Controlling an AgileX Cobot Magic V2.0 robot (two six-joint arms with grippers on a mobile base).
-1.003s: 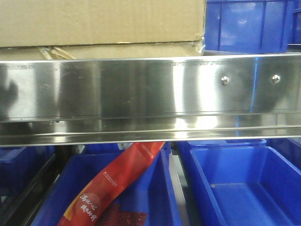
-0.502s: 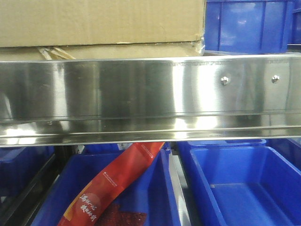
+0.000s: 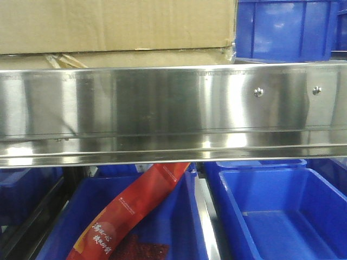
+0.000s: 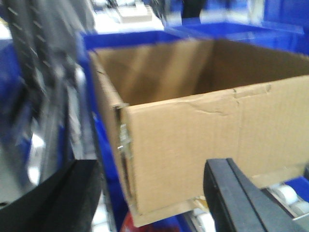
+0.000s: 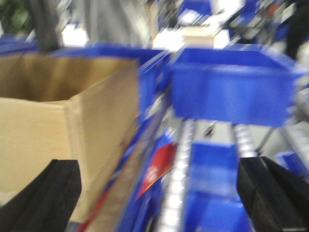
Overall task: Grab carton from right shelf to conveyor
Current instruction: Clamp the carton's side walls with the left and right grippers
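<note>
Only the glare on the rail (image 3: 162, 108) shifted this last second, so my left claw (image 4: 152, 169) and right claw (image 5: 159, 166), both wide and empty, haven't grabbed the carton (image 4: 193, 130) at 12 o'clock.

White Chinese characters are printed along the lower end of the red packet (image 3: 130, 208) lying in the blue bin (image 3: 181, 230); they are too blurred to be read. A small white line above them is likewise illegible. Nothing legible is made out on the carton (image 4: 203, 140).
</note>
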